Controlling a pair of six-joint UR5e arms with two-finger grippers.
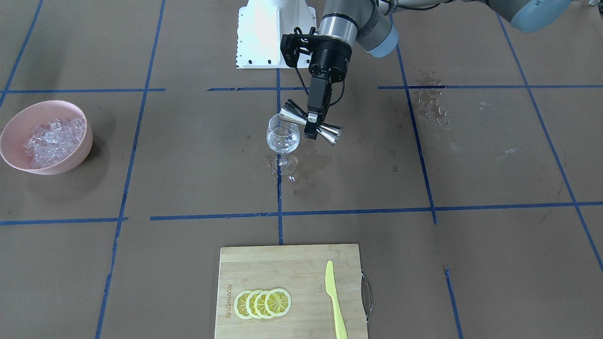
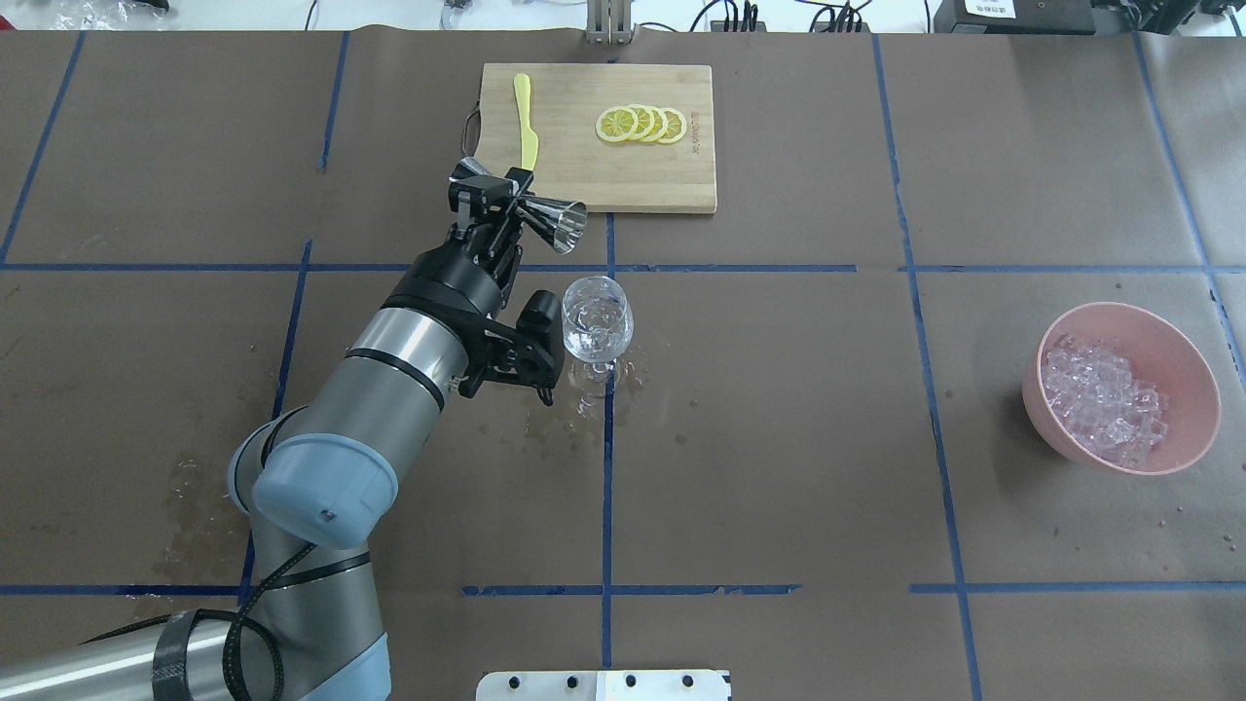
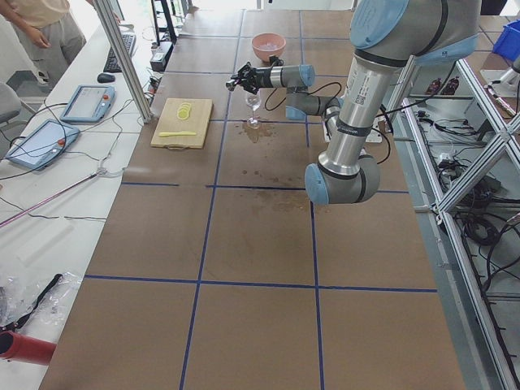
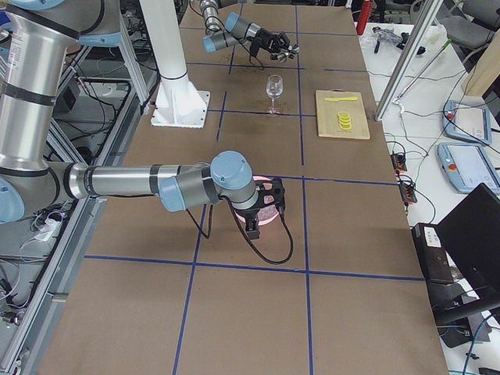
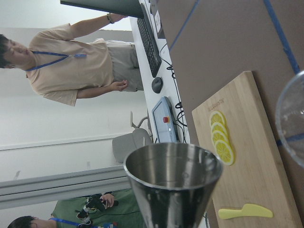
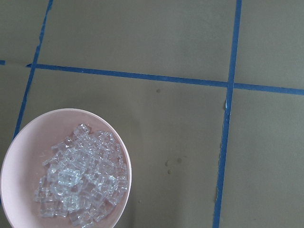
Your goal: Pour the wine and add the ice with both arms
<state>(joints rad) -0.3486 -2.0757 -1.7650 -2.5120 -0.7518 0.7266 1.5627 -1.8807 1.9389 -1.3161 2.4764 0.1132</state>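
Note:
My left gripper [image 1: 312,126] [image 2: 502,199] is shut on the waist of a steel jigger [image 1: 288,116] [image 2: 557,220]. The jigger lies almost on its side, its wide mouth [image 5: 173,166] next to the rim of the wine glass [image 1: 283,136] [image 2: 597,321]. The glass stands upright mid-table with a little clear wine that is hard to make out. The ice [image 1: 54,141] [image 2: 1105,399] [image 6: 80,185] fills a pink bowl [image 1: 19,117] [image 2: 1071,326]. My right gripper [image 4: 254,225] hangs over that bowl in the exterior right view only, so I cannot tell its state.
Wet patches [image 1: 306,169] surround the glass foot, with more drops [image 1: 431,101] toward my left side. A wooden cutting board [image 1: 292,263] at the far edge carries lemon slices [image 1: 263,302] and a yellow knife [image 1: 334,301]. The white pedestal [image 1: 264,33] stands behind the glass. People are past the far edge.

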